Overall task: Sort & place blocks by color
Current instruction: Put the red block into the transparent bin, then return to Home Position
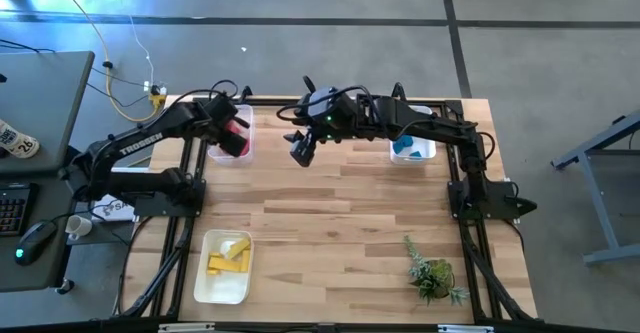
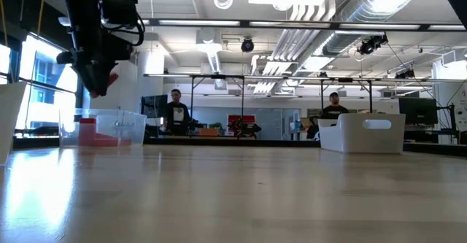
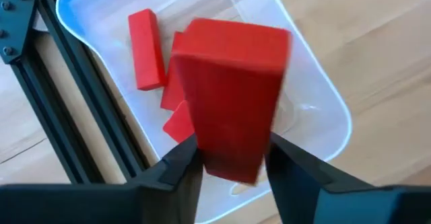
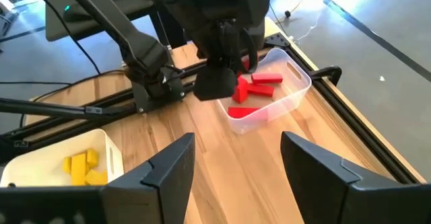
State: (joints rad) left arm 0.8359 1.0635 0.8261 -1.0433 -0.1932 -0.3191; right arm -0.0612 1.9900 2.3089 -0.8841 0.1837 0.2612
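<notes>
- A red block [image 3: 232,103] sits between the fingers of the left gripper [image 3: 232,167], above the clear bin [image 3: 316,96] at the table's far left corner. The fingers flank the block's lower end; whether they press it or have just parted cannot be told.
- Inside that bin lie further red blocks [image 3: 146,49], one a bar lying flat, the others partly hidden behind the raised block.
- In the low view the left gripper [image 2: 98,79] hangs above the same bin [image 2: 109,126], with red showing at its tip and red pieces on the bin floor.
- The right gripper [image 1: 303,150] is over the table's far middle, just beside the left arm. Its fingers [image 4: 168,170] are spread, with nothing between them.
- A white bin [image 1: 222,288] at the near left holds yellow blocks [image 1: 228,260].
- A white bin [image 1: 428,153] at the far right holds blue blocks [image 1: 405,146], partly covered by the right arm.
- A small green plant [image 1: 432,271] stands at the near right of the wooden table [image 1: 340,213].
- The left arm carries white lettering reading "TROSSEN" [image 1: 141,144].
- Beyond the table, two persons [image 2: 175,112] stand in the room.
- A keyboard and mouse [image 1: 35,238] lie on a desk off the table's left.
</notes>
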